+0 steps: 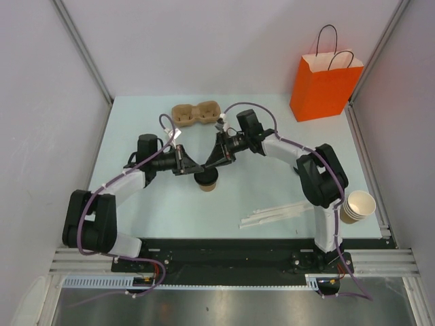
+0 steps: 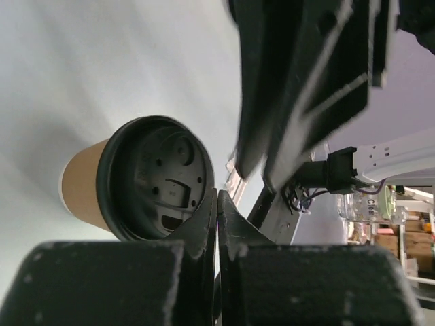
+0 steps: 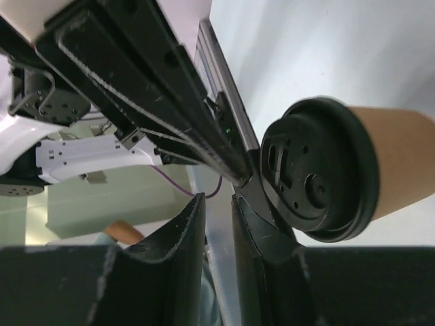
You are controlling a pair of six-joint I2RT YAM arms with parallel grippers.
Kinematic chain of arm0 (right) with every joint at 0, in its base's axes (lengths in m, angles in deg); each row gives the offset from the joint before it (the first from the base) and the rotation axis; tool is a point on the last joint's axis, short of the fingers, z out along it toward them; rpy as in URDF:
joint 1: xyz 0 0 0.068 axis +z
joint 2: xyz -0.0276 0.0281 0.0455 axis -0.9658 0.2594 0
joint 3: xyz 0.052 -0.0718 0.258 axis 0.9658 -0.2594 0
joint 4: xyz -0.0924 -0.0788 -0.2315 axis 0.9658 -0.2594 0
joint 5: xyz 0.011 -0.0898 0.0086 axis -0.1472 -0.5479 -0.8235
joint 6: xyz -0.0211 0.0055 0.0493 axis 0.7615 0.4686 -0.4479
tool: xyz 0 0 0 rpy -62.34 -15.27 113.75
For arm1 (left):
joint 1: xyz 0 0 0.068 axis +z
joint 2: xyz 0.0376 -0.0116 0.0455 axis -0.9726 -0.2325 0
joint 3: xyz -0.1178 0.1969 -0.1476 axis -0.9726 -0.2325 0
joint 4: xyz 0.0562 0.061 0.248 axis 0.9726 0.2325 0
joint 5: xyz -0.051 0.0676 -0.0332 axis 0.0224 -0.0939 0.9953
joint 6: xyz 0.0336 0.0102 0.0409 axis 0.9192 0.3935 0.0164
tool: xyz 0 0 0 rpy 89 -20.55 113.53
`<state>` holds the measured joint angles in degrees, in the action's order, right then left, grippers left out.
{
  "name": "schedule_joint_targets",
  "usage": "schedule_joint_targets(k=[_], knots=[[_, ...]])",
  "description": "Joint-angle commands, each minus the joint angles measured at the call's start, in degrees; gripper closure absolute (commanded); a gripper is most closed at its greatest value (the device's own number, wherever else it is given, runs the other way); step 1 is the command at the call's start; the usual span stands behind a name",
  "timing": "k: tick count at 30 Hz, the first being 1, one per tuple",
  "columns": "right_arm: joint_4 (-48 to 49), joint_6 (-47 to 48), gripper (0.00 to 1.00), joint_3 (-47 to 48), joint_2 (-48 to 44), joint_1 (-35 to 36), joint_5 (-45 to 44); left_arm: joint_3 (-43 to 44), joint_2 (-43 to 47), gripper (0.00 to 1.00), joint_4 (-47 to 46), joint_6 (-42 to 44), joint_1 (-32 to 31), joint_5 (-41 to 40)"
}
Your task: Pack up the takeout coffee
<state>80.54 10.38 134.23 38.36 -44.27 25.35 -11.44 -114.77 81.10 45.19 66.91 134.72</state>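
The takeout coffee [image 1: 206, 182], a tan paper cup with a round black lid, stands mid-table under both grippers. My left gripper [image 1: 193, 170] comes in from the left; in its wrist view it [image 2: 218, 195] is shut with nothing between the fingers, and the cup [image 2: 81, 183] with its lid [image 2: 156, 180] sits just left of the tips. My right gripper [image 1: 212, 163] comes in from the right. In its wrist view it [image 3: 219, 198] stands slightly open on an empty gap, with the lid [image 3: 316, 170] to the right of its right finger.
An orange paper bag [image 1: 325, 85] with handles stands at the back right. A brown cardboard cup carrier [image 1: 197, 113] lies at the back centre. A stack of lidless paper cups [image 1: 357, 206] lies at the right edge, and white sticks [image 1: 275, 216] lie near the front.
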Motion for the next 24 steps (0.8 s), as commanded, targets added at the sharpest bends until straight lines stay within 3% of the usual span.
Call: schedule_joint_targets(k=[1,10,24], knots=[[3.4,-3.6,0.73,-2.0,0.2,0.7,1.0,1.6,-3.9,1.0,0.7,2.2,-0.6,2.4],[0.8,-3.3,0.77,-2.9,7.1,-0.2,-2.5,1.6,-9.5,1.0,0.7,2.6,-0.5,1.1],[-11.6,6.5,0.8,-2.9,12.8,-1.9,-11.0,-0.3,-15.8,1.0,2.1,3.5,0.1,0.0]])
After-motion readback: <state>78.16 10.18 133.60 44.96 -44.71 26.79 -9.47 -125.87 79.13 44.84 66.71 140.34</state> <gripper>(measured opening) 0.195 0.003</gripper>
